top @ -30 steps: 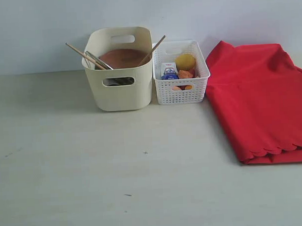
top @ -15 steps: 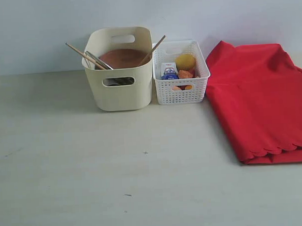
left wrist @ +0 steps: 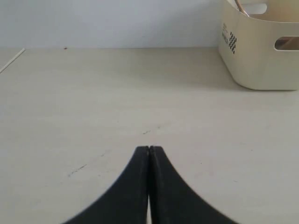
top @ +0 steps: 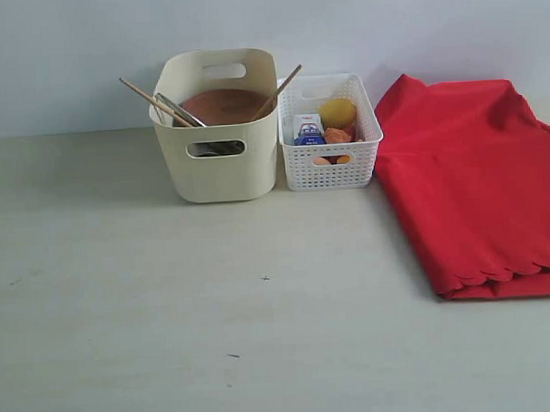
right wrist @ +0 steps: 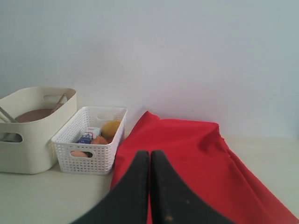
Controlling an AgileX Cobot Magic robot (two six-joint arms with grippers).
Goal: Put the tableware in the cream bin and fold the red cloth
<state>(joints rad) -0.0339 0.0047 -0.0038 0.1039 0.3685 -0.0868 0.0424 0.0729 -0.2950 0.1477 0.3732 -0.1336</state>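
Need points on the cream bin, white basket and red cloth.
cream bin (top: 221, 181): exterior view, front wall below the handle cut-out
white basket (top: 333, 176): exterior view, front lattice wall
red cloth (top: 475, 188): exterior view, middle of the top layer

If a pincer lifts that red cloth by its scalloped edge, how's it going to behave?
Probably floppy: the cloth lies flat in soft folded layers, so it would likely drape and sag from the held spot. It is likely light, since the fabric looks thin. The layers at the scalloped edge may slide apart, as nothing visibly holds them together.
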